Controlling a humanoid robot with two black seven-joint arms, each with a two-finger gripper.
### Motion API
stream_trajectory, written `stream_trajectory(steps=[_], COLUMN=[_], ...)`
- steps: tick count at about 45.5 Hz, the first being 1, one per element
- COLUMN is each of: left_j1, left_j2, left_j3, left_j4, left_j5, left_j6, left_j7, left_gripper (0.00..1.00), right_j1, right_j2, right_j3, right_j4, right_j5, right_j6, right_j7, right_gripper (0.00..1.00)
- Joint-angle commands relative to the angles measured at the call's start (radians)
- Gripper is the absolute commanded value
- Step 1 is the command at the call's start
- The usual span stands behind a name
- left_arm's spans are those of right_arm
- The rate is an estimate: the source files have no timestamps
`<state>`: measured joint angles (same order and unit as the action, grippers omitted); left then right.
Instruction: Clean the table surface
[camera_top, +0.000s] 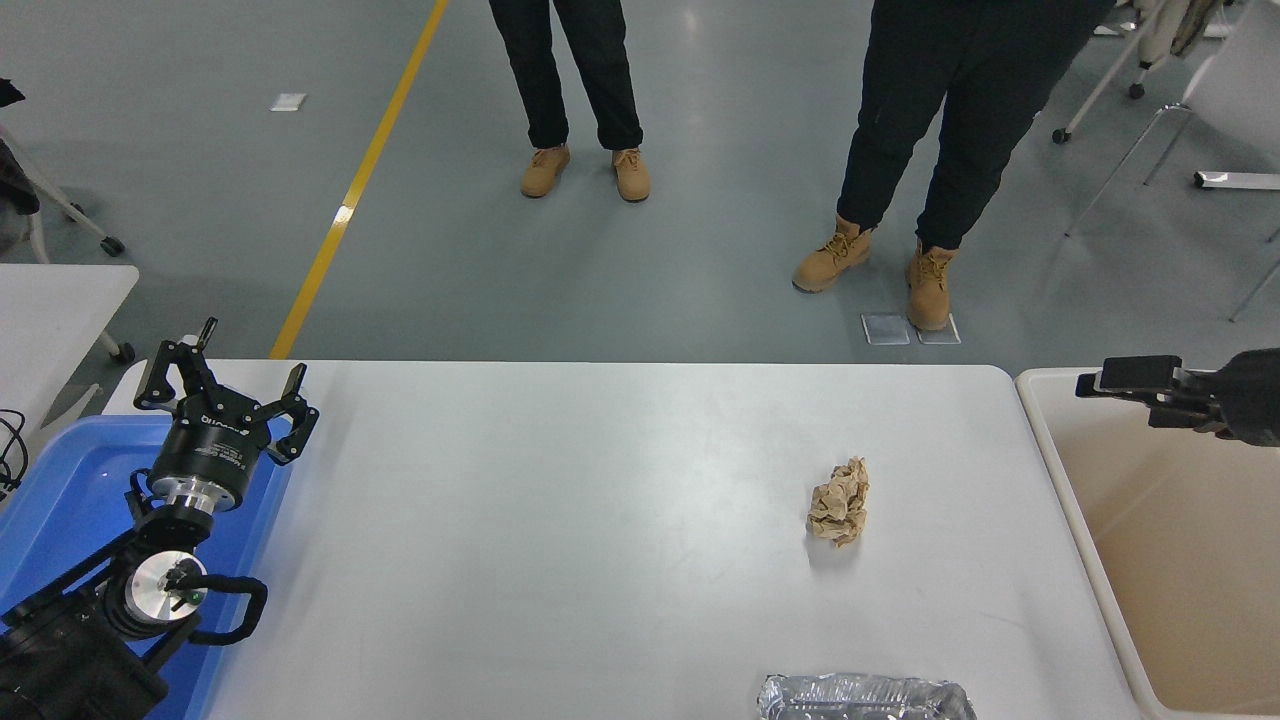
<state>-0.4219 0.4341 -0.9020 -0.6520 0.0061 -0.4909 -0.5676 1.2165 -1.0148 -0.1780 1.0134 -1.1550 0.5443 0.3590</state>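
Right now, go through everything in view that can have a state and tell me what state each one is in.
Left gripper: open, empty, parked above the blue bin.
Right gripper: over the beige bin, nothing seen in it, open or shut unclear.
Paper ball: crumpled, lying loose on the table.
Foil wrapper: crinkled, at the table's near edge, partly cut off.
Beige bin: visible part empty.

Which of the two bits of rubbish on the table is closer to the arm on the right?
The crumpled brown paper ball, mid-table. The silver foil wrapper lies at the near edge, farther from the right gripper over the beige bin.
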Motion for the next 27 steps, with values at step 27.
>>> stream_trajectory(steps=[27], left_j1=[0.0], left_j2=[0.0], left_j3=[0.0], left_j4=[0.0], left_j5=[-0.002], left_j6=[0.0], left_j7=[0.0], left_gripper=[0.99], right_j1=[-0.092], right_j2=[-0.251], right_j3=[-0.051], right_j4=[0.317], right_j5=[-0.324], right_j6=[0.131], right_j7=[0.0], right_gripper=[0.99])
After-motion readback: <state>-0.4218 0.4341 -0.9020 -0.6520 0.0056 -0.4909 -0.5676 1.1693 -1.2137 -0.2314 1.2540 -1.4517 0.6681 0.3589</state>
